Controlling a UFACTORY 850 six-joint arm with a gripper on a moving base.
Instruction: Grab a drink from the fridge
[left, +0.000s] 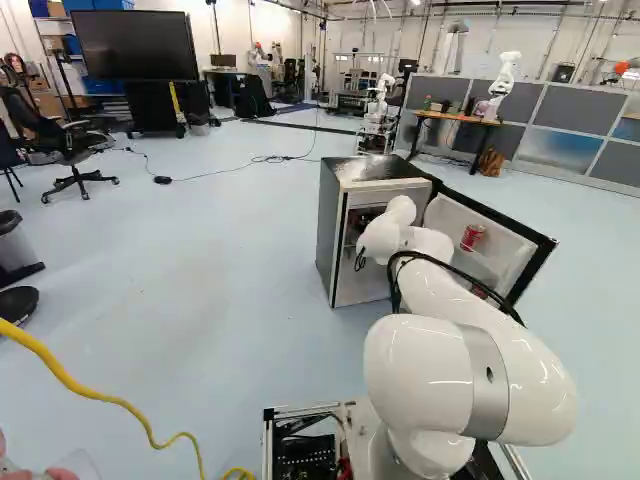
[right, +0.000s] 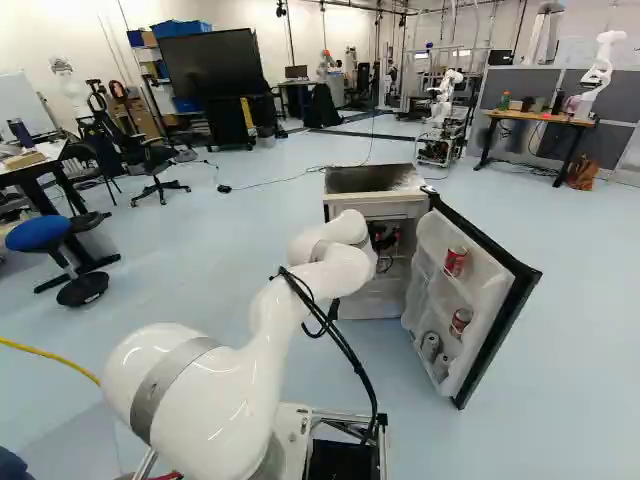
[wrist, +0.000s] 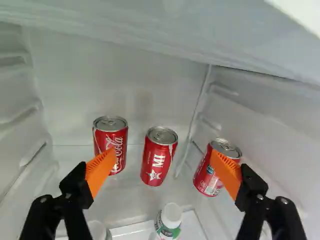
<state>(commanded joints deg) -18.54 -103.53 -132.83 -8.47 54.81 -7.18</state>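
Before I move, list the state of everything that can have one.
Fridge door: swung open.
Tool: open, gripping nothing.
Middle red can: upright.
Red can nearest side wall: upright, partly hidden.
Red can at the row's other end: upright, partly hidden.
White-capped bottle: upright, cap on.
Large screen: dark.

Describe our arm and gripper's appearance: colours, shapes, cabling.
White, glossy arm with rounded, tube-like segments; a smooth grey band rings one of the large lower ones. Black cables run outside the shell. The black two-finger gripper has angular, jointed fingers with visible screws, and bright orange, ribbed pads.
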